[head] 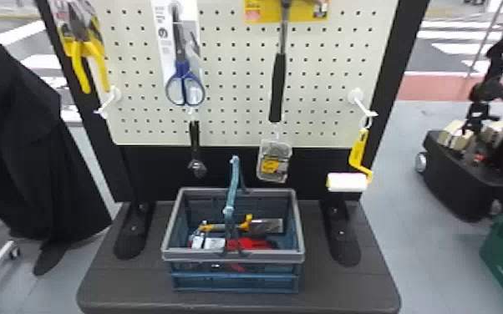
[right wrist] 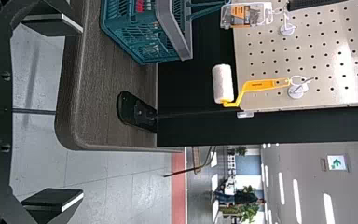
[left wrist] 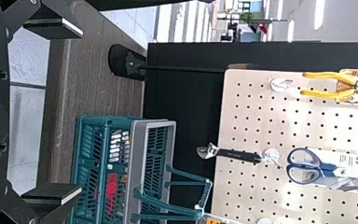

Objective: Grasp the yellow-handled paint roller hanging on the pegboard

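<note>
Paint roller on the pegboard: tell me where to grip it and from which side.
Grip the straight yellow handle between hook and white sleeve. Come from the front with the right gripper: it hangs upright at the right edge of the pegboard.

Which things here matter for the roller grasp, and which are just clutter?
Job:
yellow-handled paint roller
white hook it hangs from
pegboard

Clutter:
basket of tools on the table
scissors
black-handled tool
wrench
yellow pliers
small packet
</note>
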Controlling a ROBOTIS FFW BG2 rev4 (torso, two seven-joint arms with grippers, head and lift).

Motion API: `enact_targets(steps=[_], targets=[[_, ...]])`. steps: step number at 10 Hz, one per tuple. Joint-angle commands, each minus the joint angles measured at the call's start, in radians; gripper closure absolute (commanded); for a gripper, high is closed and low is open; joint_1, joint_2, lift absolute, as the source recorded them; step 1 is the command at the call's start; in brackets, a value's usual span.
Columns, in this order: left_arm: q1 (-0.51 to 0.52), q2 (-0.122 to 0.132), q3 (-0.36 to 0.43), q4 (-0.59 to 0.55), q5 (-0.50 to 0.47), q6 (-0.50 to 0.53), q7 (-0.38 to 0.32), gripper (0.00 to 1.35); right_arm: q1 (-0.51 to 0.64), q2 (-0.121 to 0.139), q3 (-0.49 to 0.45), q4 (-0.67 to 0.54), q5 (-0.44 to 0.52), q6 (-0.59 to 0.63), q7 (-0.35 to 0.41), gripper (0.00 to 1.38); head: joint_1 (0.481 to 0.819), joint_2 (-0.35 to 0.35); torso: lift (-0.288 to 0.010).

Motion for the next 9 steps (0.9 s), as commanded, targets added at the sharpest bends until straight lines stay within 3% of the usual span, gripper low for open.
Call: enact_targets(steps=[1,9], targets=[[0.0,0.0,0.0,0.0,0.0,-0.001,0.0,0.14,-0.001,0.002,0.0,0.002,-0.003,-0.003,0.0,0.08,0.549,0.0,-0.1],[0.0,-0.001,-0.002,0.0,0.0,0.007,0.0,0.14,-0.003,0.002,0.0,0.016,-0.014,-0.017,0.0,0.08,0.549,0.0,-0.1]])
